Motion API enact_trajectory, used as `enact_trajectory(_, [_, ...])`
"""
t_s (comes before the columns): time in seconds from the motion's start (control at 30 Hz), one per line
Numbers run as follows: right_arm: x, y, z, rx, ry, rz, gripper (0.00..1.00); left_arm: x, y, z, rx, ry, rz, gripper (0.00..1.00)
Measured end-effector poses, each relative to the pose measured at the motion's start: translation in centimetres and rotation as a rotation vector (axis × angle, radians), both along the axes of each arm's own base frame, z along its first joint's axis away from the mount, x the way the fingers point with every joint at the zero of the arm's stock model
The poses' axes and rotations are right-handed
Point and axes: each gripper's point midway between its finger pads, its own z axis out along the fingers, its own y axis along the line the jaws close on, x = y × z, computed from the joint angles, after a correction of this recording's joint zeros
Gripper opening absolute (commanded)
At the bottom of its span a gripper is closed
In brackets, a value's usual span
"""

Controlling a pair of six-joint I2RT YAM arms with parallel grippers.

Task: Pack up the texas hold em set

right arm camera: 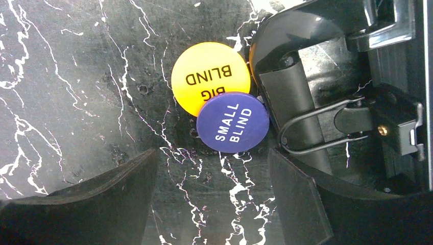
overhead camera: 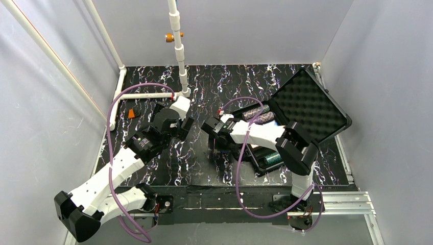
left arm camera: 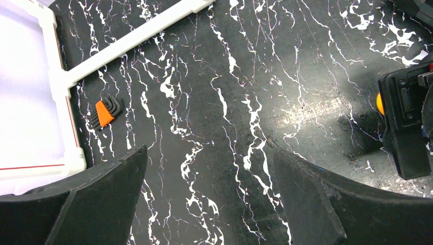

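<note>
Right gripper [right arm camera: 209, 196] gapes, empty. Just ahead of it, a smooth round blue button [right arm camera: 233, 122] overlaps a yellow button [right arm camera: 203, 71], beside the hard black case [right arm camera: 293, 94]. Left gripper [left arm camera: 209, 199] is spread, empty, over the marbled table [left arm camera: 286, 61].

One case [overhead camera: 311, 102], two buttons [right arm camera: 210, 76] [right arm camera: 233, 122], one hex-key set [left arm camera: 105, 113]

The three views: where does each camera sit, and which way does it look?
Top external: above, behind the bases, looking down on the table, the left arm, the right arm, the open case.
Left wrist: looks down at bare table and hex keys; the left gripper frames the bottom.
Right wrist: looks down at the yellow button and blue button beside the case; the right gripper below.
Shared: top and left wrist show the hex keys.
</note>
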Motion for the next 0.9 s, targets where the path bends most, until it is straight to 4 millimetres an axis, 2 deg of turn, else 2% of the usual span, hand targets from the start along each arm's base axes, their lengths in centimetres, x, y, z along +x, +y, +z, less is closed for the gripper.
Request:
enact_trajectory(0.27, [-0.2, -0.3, -1.1, -0.032, 0.003, -0.004, 0.79, 0.0, 0.0, 0.0, 0.0, 0.0, -0.001, 0.93])
enact_trajectory(0.47, [-0.1, -0.7, -1.2, -0.044, 0.008, -0.009, 0.73, 0.0, 0.0, 0.0, -0.001, 0.001, -0.002, 0.93])
enact_trajectory(0.9, [0.0, -0.9, -1.3, -0.066, 0.014, 0.016, 0.7, -0.1, -0.2, -0.1, -0.007, 0.006, -0.013, 0.93])
